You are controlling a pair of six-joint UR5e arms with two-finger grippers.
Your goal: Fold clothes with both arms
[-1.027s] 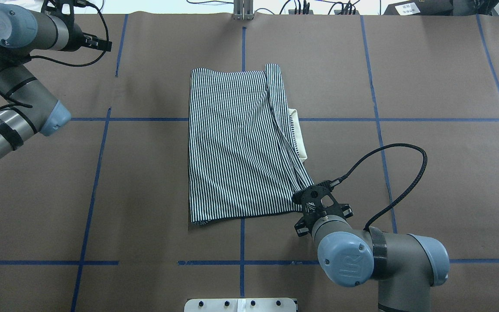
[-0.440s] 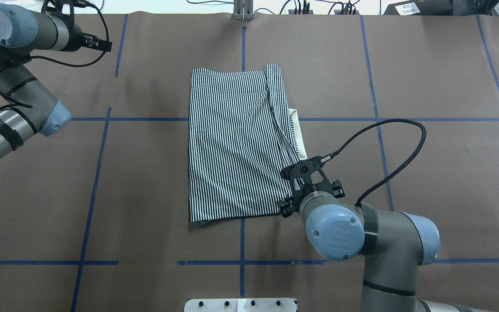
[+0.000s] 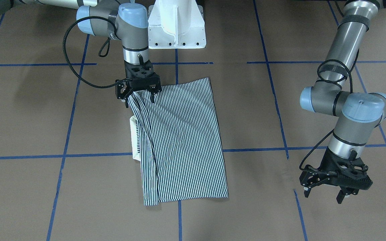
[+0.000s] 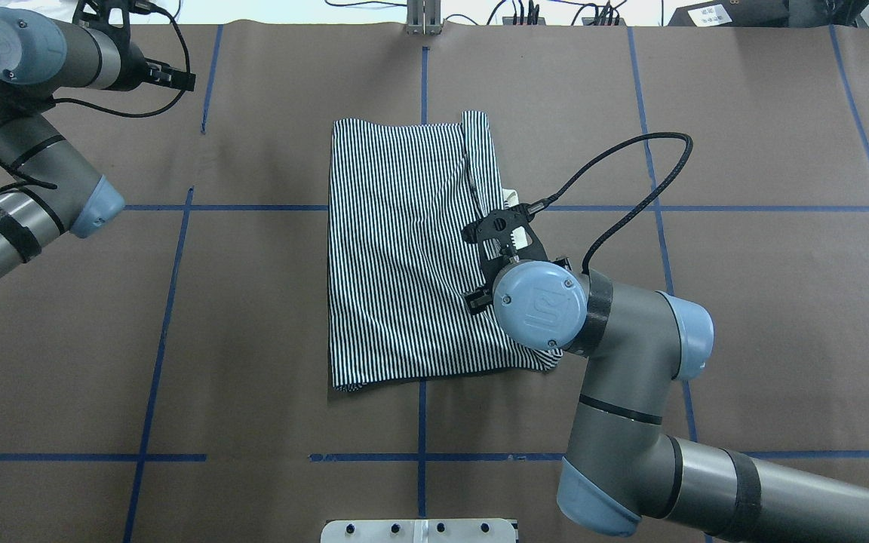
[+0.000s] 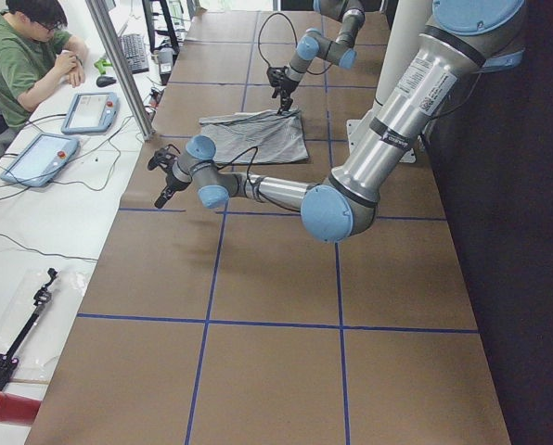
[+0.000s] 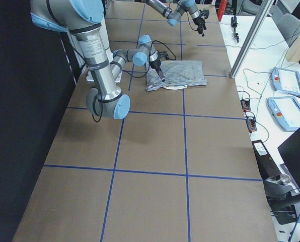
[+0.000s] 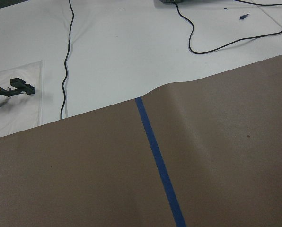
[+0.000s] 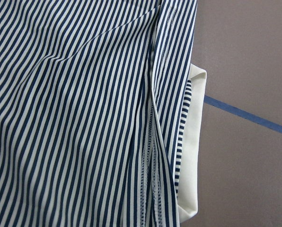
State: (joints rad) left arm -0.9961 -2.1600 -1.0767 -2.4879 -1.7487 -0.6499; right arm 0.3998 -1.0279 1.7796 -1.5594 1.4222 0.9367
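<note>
Right gripper (image 3: 139, 97) has swung over the one polo shirt (image 3: 183, 140), fingers spread; left gripper (image 3: 325, 195), well apart, likewise spread.

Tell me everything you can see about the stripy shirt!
The shirt is soft cloth with thin navy and white stripes. It is folded into a tall rectangle and lies flat on the brown table, with a few wrinkles. A stitched seam runs down near its right edge, where a cream collar peeks out from under the stripes. The right pincer hangs open over that edge; I cannot tell if it touches the cloth.
</note>
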